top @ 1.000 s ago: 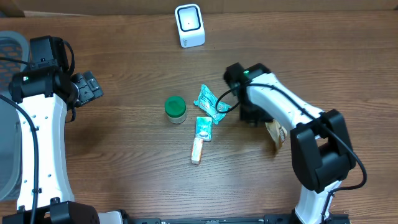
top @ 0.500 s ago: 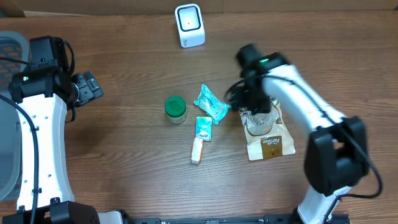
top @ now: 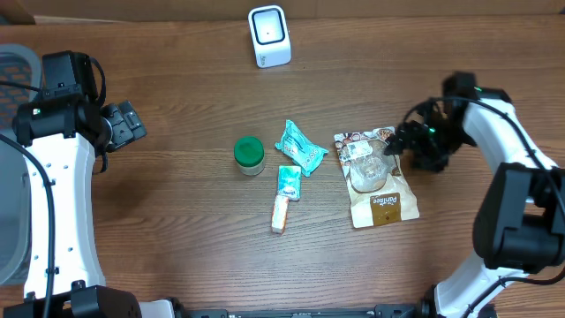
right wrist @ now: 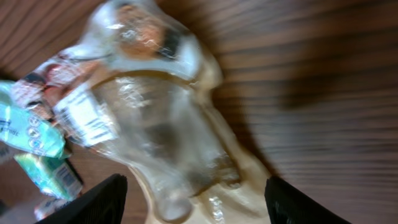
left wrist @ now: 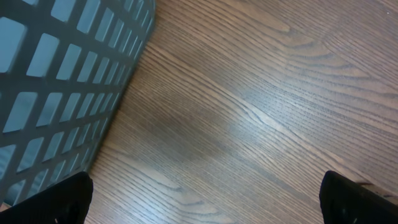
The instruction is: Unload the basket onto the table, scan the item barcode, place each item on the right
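Basket (top: 12, 71) clipped by left frame edge; left tool (top: 126, 124) near it, spread wide, holding nothing. Pouch (top: 380, 181) lies flat on the worktop (top: 177, 247) right of centre, label blurred in the wrist view, barcode unreadable. Right tool (top: 402, 141) wide, gripping nothing, at the pouch's upper-right corner.

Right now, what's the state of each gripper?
Left gripper: open, empty.
Right gripper: open, empty, beside the snack pouch.

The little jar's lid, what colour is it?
Green. The lid shows best in the overhead view.
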Controlling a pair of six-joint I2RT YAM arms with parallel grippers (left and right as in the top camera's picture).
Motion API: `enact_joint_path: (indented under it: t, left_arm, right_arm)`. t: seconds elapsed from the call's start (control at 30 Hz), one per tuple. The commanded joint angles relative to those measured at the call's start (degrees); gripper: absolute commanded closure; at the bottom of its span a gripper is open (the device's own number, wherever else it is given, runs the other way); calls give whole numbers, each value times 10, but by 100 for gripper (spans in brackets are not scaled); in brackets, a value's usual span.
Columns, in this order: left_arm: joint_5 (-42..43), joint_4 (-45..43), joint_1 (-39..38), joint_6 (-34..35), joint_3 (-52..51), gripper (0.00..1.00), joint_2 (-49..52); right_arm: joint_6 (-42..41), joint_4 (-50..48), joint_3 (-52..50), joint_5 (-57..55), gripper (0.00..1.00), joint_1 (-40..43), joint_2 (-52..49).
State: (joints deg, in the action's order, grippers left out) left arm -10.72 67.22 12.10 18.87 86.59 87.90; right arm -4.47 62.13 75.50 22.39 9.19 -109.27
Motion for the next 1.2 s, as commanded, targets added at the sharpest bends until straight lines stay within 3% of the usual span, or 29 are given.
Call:
enact_joint_path:
  t: [0.0,0.33,0.47,0.73,1.17]
  left_arm:
    - [3,-2,-1,-11,-3,0,2]
    - [2,-2,-1,-11,-3,1,2]
    - [3,-2,-1,-11,-3,0,2]
    - [3,-2,-1,-11,-3,0,2]
    - [2,-2,0,-11,-3,0,2]
  right_arm:
    - [41,-24,-37,63,27,43,15]
    - [104,-112,-146,150,19,74,13]
    - [110,-189,-198,229,20,68,-1]
    - [106,-255,-212,279,25,1,-45]
    - [-28,-427,-210,391,37,-109,-48]
